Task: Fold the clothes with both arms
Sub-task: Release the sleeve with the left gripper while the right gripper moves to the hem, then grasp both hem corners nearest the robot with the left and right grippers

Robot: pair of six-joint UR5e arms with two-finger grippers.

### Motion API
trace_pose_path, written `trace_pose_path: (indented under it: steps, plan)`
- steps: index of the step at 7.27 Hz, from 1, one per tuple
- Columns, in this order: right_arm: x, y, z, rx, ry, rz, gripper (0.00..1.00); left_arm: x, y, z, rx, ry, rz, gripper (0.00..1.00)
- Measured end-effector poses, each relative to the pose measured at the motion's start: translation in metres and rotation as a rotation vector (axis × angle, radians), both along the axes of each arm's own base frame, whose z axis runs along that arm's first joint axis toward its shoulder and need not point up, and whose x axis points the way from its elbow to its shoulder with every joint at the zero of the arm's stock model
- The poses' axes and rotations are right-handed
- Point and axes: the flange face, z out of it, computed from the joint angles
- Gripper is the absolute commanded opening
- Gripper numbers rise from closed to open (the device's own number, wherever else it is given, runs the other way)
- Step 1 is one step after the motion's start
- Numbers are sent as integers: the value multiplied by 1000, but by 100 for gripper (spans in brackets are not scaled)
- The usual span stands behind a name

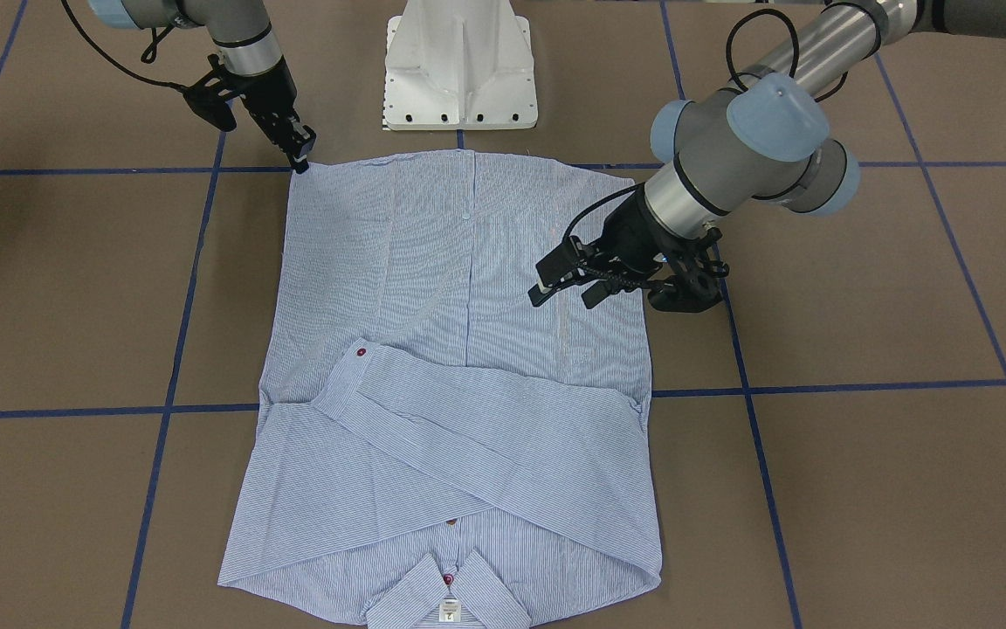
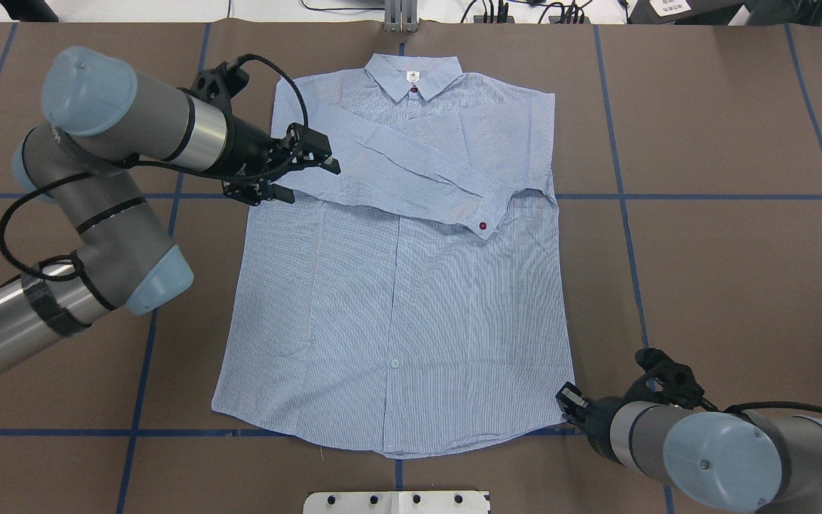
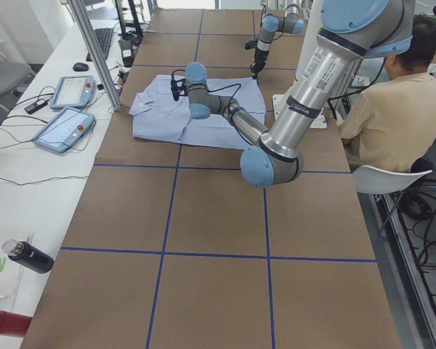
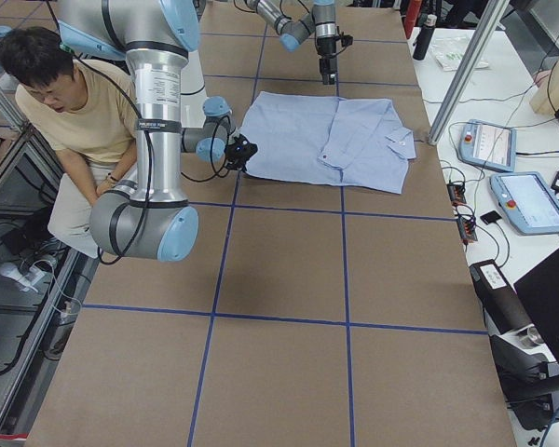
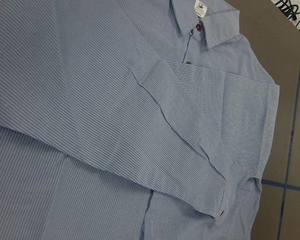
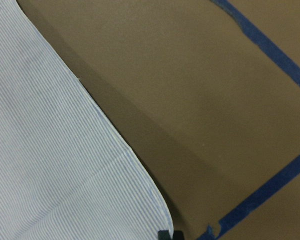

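The light blue striped shirt (image 2: 397, 300) lies flat, front up, on the brown table, with its collar (image 2: 413, 75) at the far side. One sleeve is folded across the chest, and its cuff shows a red button (image 2: 482, 226). My left gripper (image 2: 312, 183) hovers open and empty over the shirt's left side by the sleeve fold; it also shows in the front-facing view (image 1: 566, 293). My right gripper (image 2: 566, 400) is down at the near right hem corner, jaws closed on that corner (image 6: 160, 220); it also shows in the front-facing view (image 1: 300, 157).
The white pedestal base (image 1: 459, 65) stands at the near table edge, just behind the hem. A seated person (image 3: 400, 102) is beside the robot. Teach pendants (image 3: 62, 109) and bottles (image 3: 25, 256) lie on the side bench. Blue tape lines (image 2: 703, 196) cross the table.
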Motion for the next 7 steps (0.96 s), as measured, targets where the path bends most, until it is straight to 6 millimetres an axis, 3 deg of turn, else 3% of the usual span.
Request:
trace_pose_path:
  steps: [3,4,5,7]
  plan:
    - [22,-10,-13,-12,-27,4,0,-3,144,61,-24,-82,-46,98]
    - [23,-10,-14,-12,-29,5,0,2,180,74,-48,-146,-61,93]
    - [23,-11,-15,-12,-31,5,0,13,206,86,-76,-200,-61,85]
    - [23,-11,-15,-11,-33,6,0,31,246,111,-119,-266,-60,79]
